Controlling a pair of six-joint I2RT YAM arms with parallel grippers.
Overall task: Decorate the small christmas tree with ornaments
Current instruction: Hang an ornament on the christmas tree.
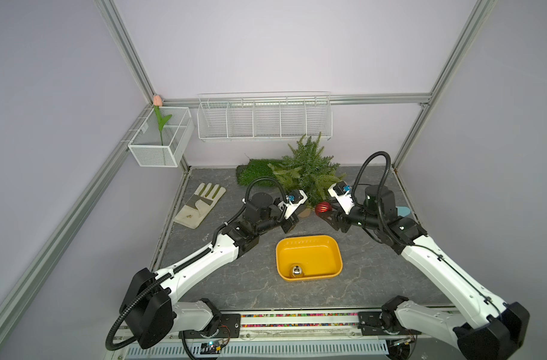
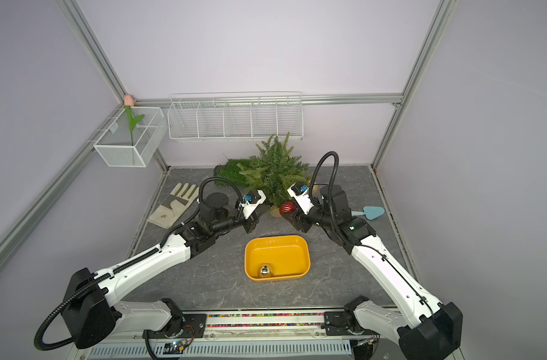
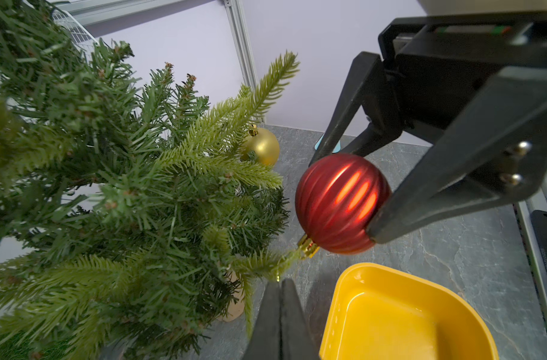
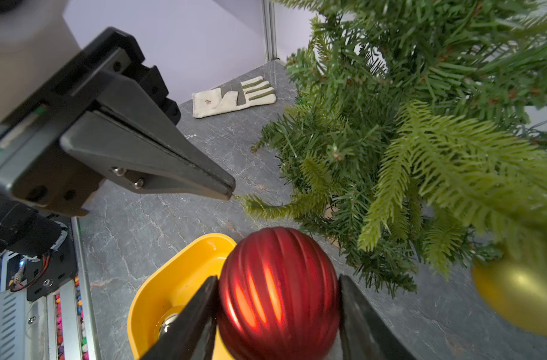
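The bushy green small christmas tree stood at the worktop's far edge, a gold bauble hanging on it. The left pincer pinched a low branch tip; the right pincer gripped the ribbed red bauble.

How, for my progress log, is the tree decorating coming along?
Done: gold ornament hangs on the small christmas tree. In hand: right gripper holds the red ornament beside a low branch, left gripper shut at its tip. Remaining: silver ornament lies in the yellow tray.
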